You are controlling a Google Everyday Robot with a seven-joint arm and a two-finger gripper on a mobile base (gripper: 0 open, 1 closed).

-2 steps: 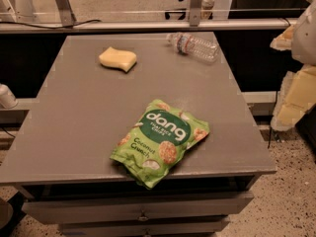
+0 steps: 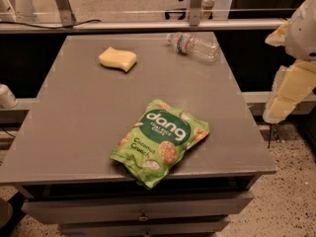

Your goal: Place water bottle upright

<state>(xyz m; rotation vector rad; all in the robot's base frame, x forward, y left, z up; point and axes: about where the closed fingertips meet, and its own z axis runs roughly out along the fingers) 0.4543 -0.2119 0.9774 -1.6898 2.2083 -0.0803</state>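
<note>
Nothing done yet: water bottle (image 2: 195,46) lies flat far right on desk (image 2: 74,132); claw (image 2: 290,90) hangs beyond right edge, state I cannot tell.

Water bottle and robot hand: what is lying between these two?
In the camera view, only bare table and open space lie between the water bottle and the hand, which hangs beyond the table's right edge.
</note>
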